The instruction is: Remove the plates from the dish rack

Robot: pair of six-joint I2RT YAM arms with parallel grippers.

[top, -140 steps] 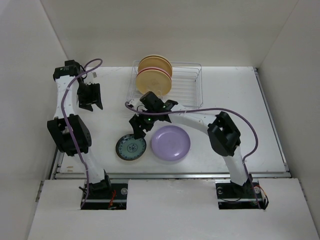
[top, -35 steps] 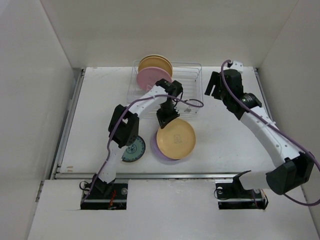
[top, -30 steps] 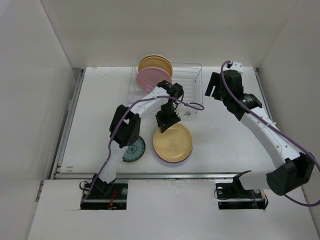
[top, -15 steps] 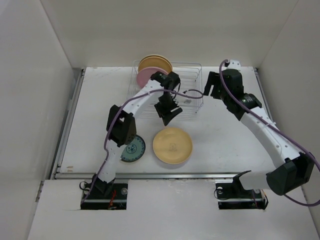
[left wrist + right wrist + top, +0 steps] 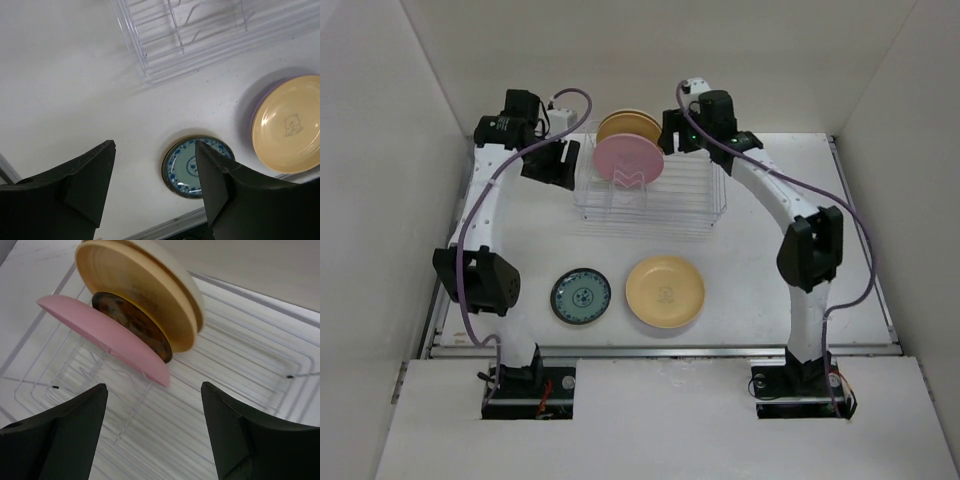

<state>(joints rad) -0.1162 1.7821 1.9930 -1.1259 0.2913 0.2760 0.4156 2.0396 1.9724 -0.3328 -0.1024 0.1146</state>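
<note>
"Where are the plates?"
"Four stand on edge in the rack, leaning back, just ahead of the right fingers."
"And the arms?"
"Both reach far, flanking the rack. The left fingers and the right fingers are spread and empty."

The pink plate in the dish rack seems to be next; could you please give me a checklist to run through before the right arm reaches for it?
1. Right end effector open and empty: ok.
2. Pink plate frontmost in the dish rack, near rim exposed: ok.
3. Gap between it and the dark-rimmed plate behind: cannot tell.
4. Left end effector open, beside the rack, off the plates: ok.
5. Bare table right of the yellow plate for set-down: ok.
</note>
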